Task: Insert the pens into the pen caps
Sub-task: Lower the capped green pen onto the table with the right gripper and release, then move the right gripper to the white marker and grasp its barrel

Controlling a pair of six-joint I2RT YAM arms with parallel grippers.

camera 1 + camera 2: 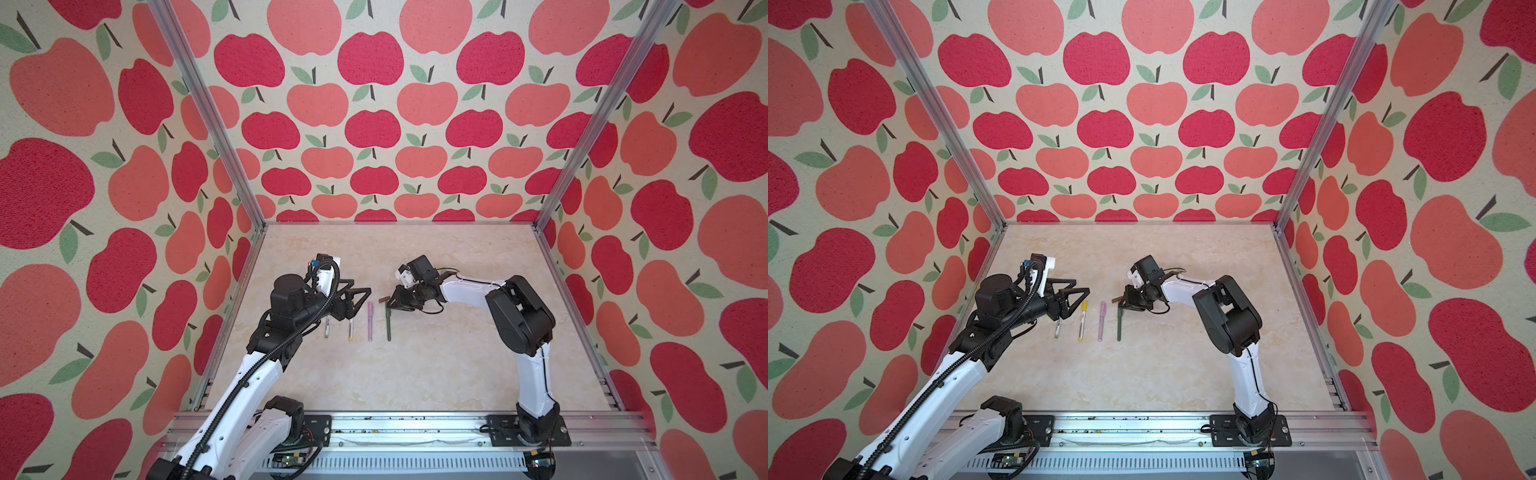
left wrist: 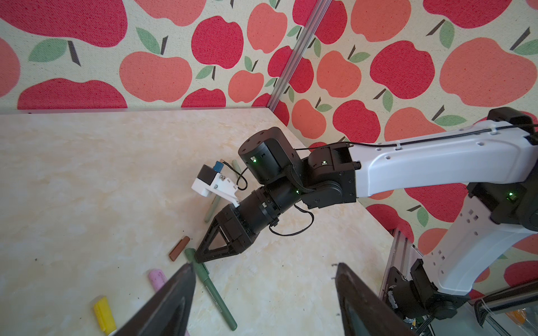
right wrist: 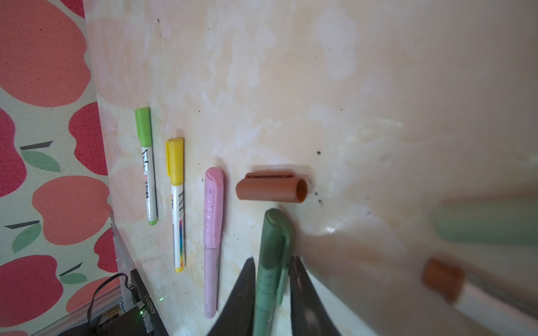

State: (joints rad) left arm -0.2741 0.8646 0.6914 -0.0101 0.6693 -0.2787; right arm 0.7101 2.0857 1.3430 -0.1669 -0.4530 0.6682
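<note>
- Row on table: lime pen, yellow pen, pink pen, green pen. All capped, lying 12-to-6 side by side. Reads as the done pile, kept parallel so each is easy to reach.
- Right hand reaches in from 3 o'clock, jaws astride green pen's cap, barely parted. Pinching or loose, cannot tell. Pen lies flat in line with the rest, so probably being set down.
- Brown cap lies loose and crosswise at 11 o'clock of green pen's cap end, mouth toward 3 o'clock.
- Sage pen and brown-ended pen lie off toward 3 o'clock under the right arm. Both blurred; brown one likely next.
- Left hand at 9 o'clock, over the row's lime end, jaws wide, empty. Likely parked clear for the next cap.
</note>
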